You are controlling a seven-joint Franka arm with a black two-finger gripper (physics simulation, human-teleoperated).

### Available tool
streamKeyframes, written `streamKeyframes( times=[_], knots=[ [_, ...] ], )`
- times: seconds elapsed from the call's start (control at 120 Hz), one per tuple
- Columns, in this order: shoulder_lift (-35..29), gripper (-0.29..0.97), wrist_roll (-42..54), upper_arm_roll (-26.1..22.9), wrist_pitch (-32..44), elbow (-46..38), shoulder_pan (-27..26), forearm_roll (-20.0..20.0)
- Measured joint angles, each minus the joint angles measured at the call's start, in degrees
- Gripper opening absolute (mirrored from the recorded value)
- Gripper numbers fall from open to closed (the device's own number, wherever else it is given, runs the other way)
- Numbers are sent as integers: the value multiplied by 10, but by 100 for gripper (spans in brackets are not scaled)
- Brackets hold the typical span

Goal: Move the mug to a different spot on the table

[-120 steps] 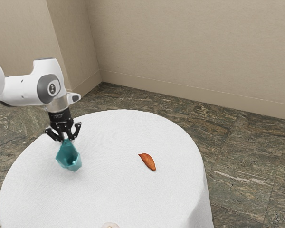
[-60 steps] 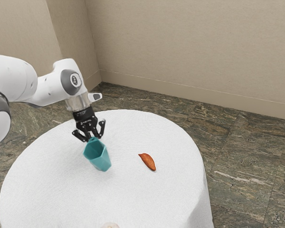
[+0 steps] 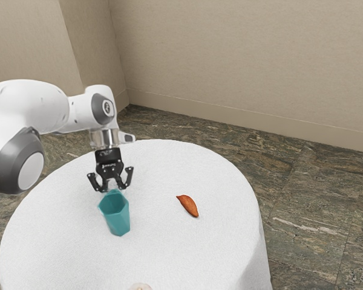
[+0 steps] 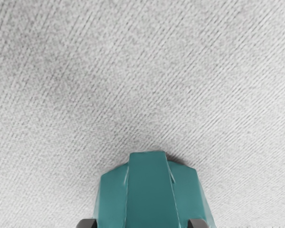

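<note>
Clamping the mug [image 3: 116, 217] by its rim, your gripper [image 3: 112, 189] holds it upright. Let go before it sits flat and it may topple.

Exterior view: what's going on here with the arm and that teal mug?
The Franka arm reaches in from the exterior view's left, with its gripper right at the rim of the teal mug. The mug stands upright on the white round table, to the exterior view's left of a small orange piece. In the wrist view the mug sits directly under the hand. Whether the mug is gripped or released cannot be told.
</note>
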Motion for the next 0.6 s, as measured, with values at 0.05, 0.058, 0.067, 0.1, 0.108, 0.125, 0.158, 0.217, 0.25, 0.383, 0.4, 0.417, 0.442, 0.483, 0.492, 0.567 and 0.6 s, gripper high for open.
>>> streamKeyframes(
  times=[0.05,0.058,0.067,0.1,0.108,0.125,0.158,0.217,0.25,0.383,0.4,0.417,0.442,0.483,0.492,0.567,0.6],
  knots=[
    [0,25,-1,0,-4,0,0,-1],
    [0,26,-1,0,-5,0,0,-1],
    [0,27,-1,0,-5,0,0,-1],
    [0,31,-2,0,-7,1,0,-1],
    [0,32,-2,0,-8,2,0,-2],
    [0,34,-2,0,-9,4,0,-2],
    [-1,38,-3,0,-10,8,0,-2],
    [-1,45,-4,0,-11,13,0,-4],
    [-2,48,-5,0,-10,18,-1,-7],
    [-6,56,-12,5,-1,52,-1,-26],
    [-8,57,-12,7,0,56,-1,-28],
    [-12,58,-13,8,2,60,-1,-29],
    [-24,59,-14,9,6,64,-1,-26],
    [-59,61,-11,7,14,68,-2,-2],
    [-68,61,-10,5,16,68,-2,5],
    [-151,63,2,-26,32,64,-4,86],
    [-191,64,9,-48,40,56,-5,130]
  ],
)
